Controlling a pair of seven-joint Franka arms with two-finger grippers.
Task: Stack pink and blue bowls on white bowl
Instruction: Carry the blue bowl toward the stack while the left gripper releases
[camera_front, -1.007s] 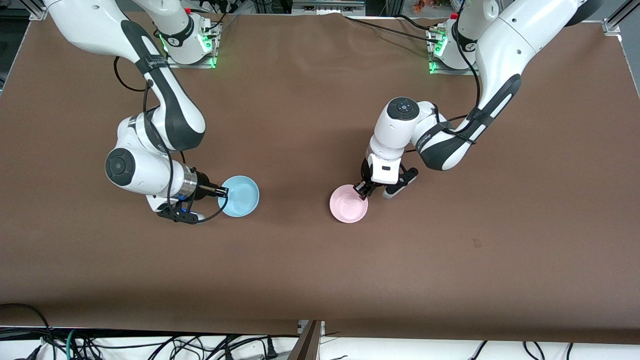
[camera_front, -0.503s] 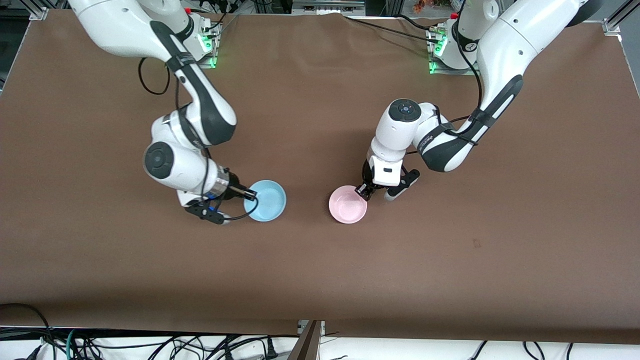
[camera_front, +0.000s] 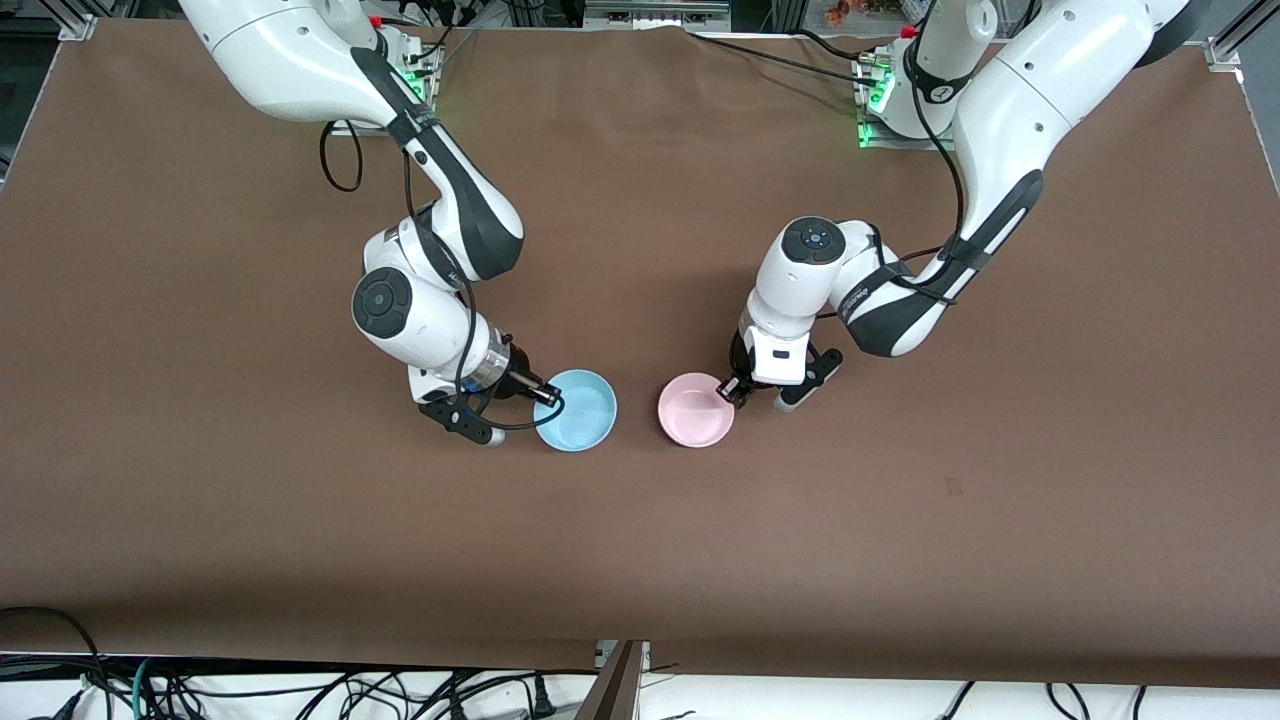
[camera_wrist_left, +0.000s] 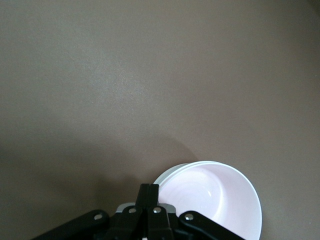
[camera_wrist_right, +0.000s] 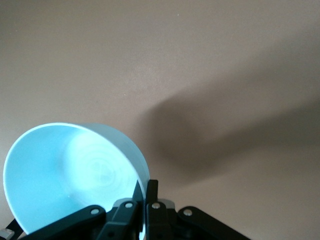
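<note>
Left end effector (camera_front: 738, 390) now is shut and empty beside the pink bowl (camera_front: 696, 423) mid-desk; right end effector (camera_front: 548, 397), gripping the blue bowl (camera_front: 576, 410), has carried it alongside; we see both ready for stacking.

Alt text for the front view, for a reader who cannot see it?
Two robot arms reach over a brown table: the right hand holds the blue bowl, the left hand nothing, with the pink bowl alongside.

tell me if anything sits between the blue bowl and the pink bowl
Nothing visible does: only bare table lies between the blue bowl, held by the right gripper, and the pink bowl.
</note>
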